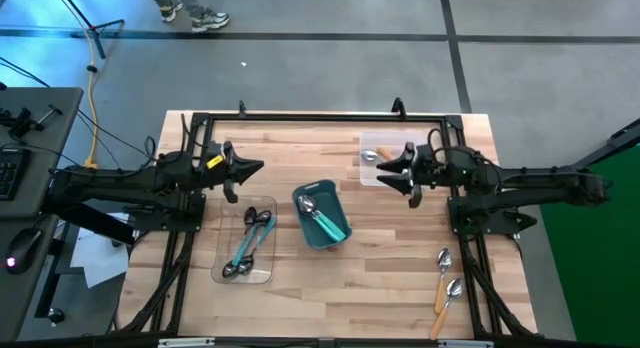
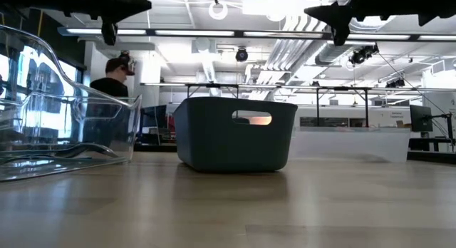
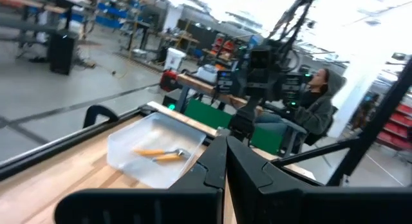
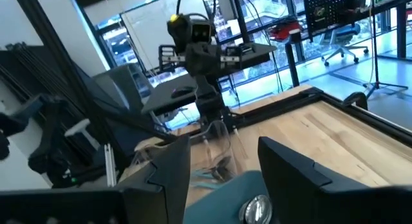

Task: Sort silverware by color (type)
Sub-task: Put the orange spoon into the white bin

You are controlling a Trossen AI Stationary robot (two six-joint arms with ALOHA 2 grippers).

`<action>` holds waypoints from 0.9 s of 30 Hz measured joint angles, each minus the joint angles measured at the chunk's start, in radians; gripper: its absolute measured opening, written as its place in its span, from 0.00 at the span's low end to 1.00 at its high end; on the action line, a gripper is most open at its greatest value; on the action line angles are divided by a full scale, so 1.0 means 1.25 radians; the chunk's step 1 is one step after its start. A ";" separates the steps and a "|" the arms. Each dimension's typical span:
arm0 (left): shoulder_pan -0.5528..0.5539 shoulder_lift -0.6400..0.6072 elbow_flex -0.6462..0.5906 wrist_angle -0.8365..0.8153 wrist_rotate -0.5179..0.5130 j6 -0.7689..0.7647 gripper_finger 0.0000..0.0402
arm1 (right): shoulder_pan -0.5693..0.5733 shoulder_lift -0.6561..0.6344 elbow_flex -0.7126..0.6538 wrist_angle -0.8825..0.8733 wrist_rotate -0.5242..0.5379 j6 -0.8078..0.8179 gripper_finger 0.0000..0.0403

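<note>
While both arms hang raised above the wooden table (image 1: 330, 288), the left gripper (image 1: 252, 171) sits left of centre with its fingers pressed together, empty. The right gripper (image 1: 392, 166) sits right of centre, fingers spread apart, empty. Teal spoons (image 1: 322, 220) lie in the teal bin (image 1: 303, 193) at centre. More spoons (image 1: 250, 246) fill a clear tray (image 1: 225, 250) lower left, two orange utensils lie in another tray (image 1: 367, 175) upper right, and two orange spoons (image 1: 445, 283) rest loose lower right.
</note>
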 joint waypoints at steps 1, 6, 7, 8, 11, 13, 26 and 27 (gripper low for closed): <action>0.000 0.000 0.000 0.006 0.008 0.008 0.00 | 0.001 0.001 0.000 -0.001 0.000 -0.003 0.41; 0.000 0.000 0.000 0.012 0.016 0.025 0.00 | 0.006 0.005 0.000 -0.001 0.000 -0.016 0.41; 0.000 0.000 0.000 0.012 0.017 0.026 0.00 | 0.006 0.005 0.000 -0.001 -0.001 -0.016 0.41; 0.000 0.000 0.000 0.011 0.016 0.032 0.00 | 0.006 0.005 0.000 -0.002 -0.001 -0.016 0.41; 0.000 0.002 0.000 0.011 0.017 0.038 0.00 | 0.006 0.005 0.000 -0.002 -0.001 -0.016 0.41; 0.000 0.002 0.000 0.010 0.017 0.042 0.00 | 0.006 0.005 0.000 -0.002 -0.001 -0.016 0.41; 0.000 0.002 0.000 0.010 0.011 0.095 0.00 | 0.006 0.005 0.000 -0.002 -0.002 -0.037 0.41; 0.000 0.002 0.000 0.010 0.011 0.095 0.00 | 0.006 0.005 0.000 -0.002 0.000 -0.037 0.41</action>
